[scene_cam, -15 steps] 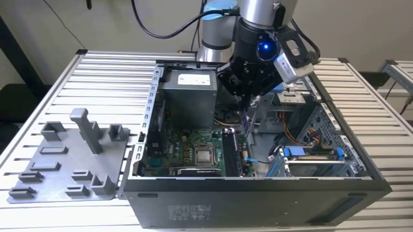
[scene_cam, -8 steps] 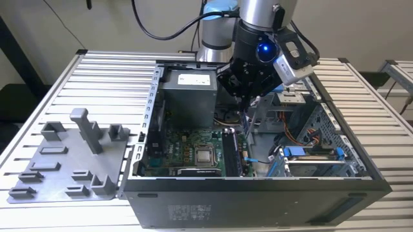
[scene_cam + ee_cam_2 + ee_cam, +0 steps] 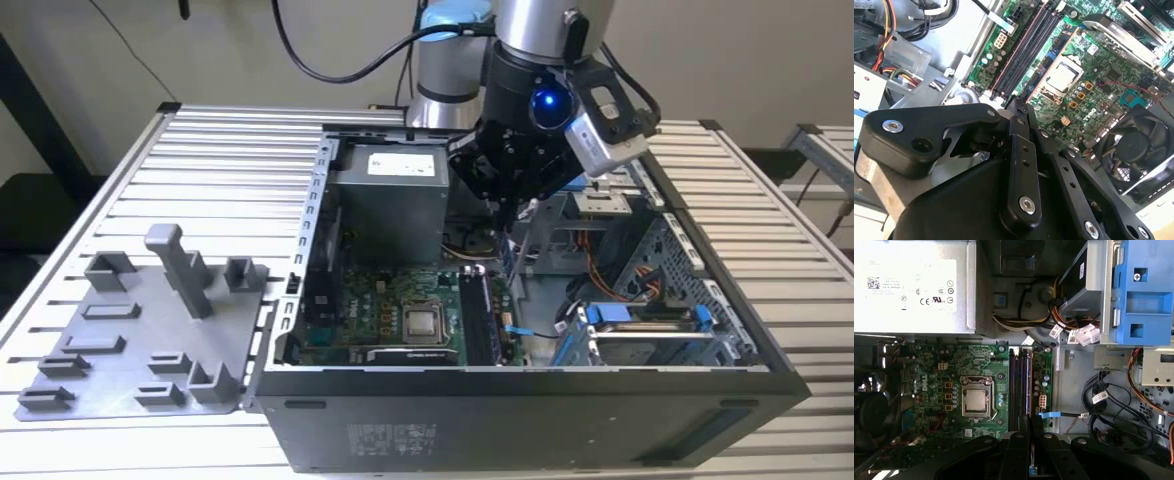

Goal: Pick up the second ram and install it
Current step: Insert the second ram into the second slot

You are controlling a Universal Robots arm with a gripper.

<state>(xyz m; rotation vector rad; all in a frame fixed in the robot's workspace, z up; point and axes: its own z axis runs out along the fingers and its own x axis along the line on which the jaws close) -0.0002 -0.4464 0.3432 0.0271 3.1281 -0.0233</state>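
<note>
black multi-link gripper (image 3: 514, 205) | pinching thin dark memory stick (image 3: 507, 245), held upright | position: above long black memory slots (image 3: 1018, 387) of green motherboard (image 3: 944, 390)

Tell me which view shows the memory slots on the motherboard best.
The first wrist view: the memory slots lie mostly clear from nearly straight above, only their near ends behind the gripper. The second wrist view shows them slanted, their near ends behind the gripper. In the exterior view they are a narrow dark strip.

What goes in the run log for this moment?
gripper: shut on long thin dark second ram, held upright | position: over black memory slots of green motherboard | install: not yet seated
</note>
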